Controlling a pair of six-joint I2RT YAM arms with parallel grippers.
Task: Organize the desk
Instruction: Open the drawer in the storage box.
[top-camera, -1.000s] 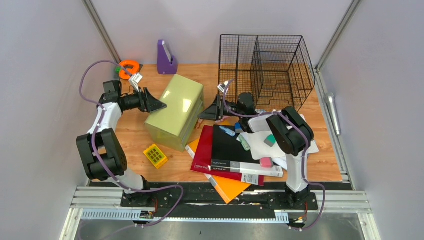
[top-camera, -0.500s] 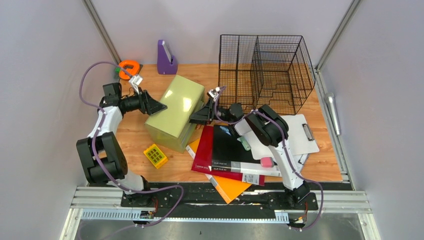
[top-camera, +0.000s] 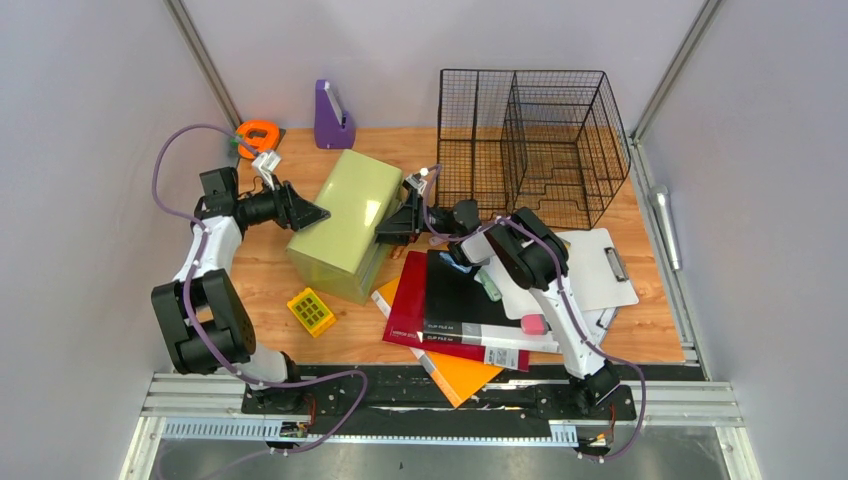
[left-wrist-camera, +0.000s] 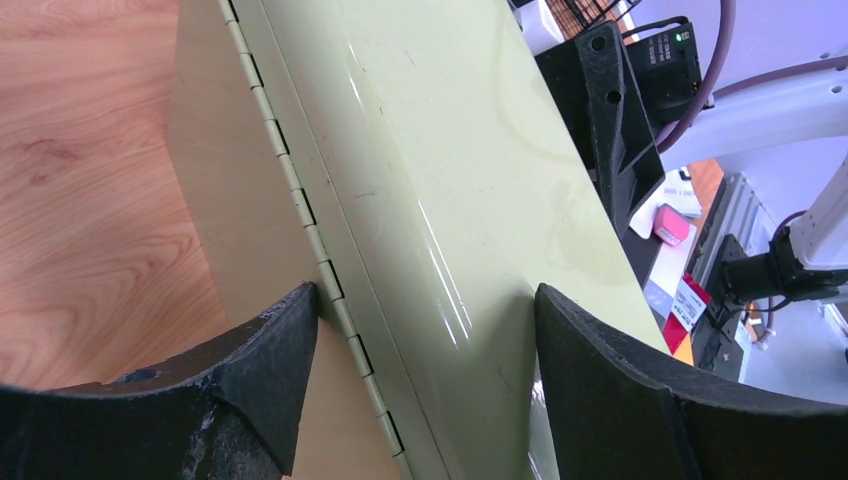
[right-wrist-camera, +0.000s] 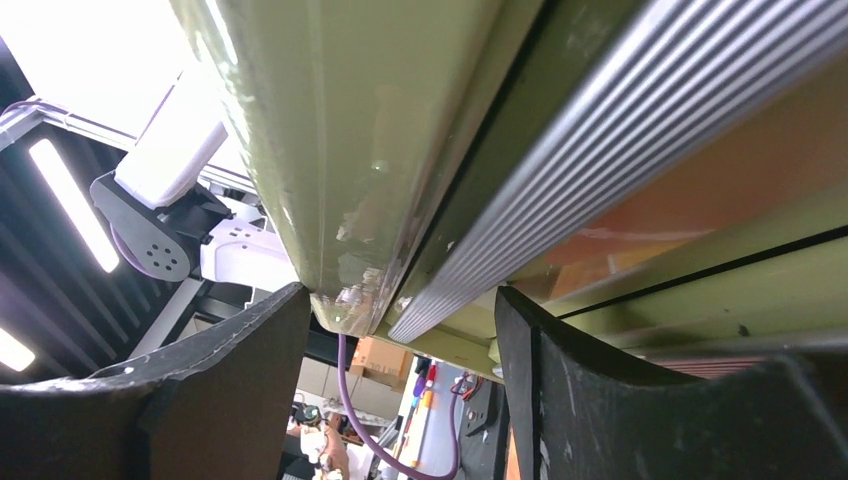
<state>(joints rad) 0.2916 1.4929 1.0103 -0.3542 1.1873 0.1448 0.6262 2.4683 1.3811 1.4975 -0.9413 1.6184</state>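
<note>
**Arms bracket the green box from both sides**

Wood table (top-camera: 270, 270) fills the floor of the grey-walled cell and is far from tidy: a wire basket (top-camera: 530, 140) stands at the back, and folders (top-camera: 450, 300) and a clipboard (top-camera: 600, 265) lie in a loose heap on the right. The pale green box (top-camera: 350, 225) sits left of centre and looks much where it was a second ago.

The main change is the right arm (top-camera: 540, 262). It has swung leftward off part of the clipboard, now uncovered, and reached the box's right side. The right pincer (top-camera: 385, 232) has narrowed on the way but its jaws are still apart, one on either side of the box's edge and its ribbed rail (right-wrist-camera: 600, 130); no firm grip shows yet.

The left pincer (top-camera: 318, 213) has barely moved. Its jaws are apart, straddling the hinged corner (left-wrist-camera: 300, 200) on the box's left.

With the box flanked on both sides, a two-armed lift or turn seems about to start; the sorting itself is hardly begun.
</note>
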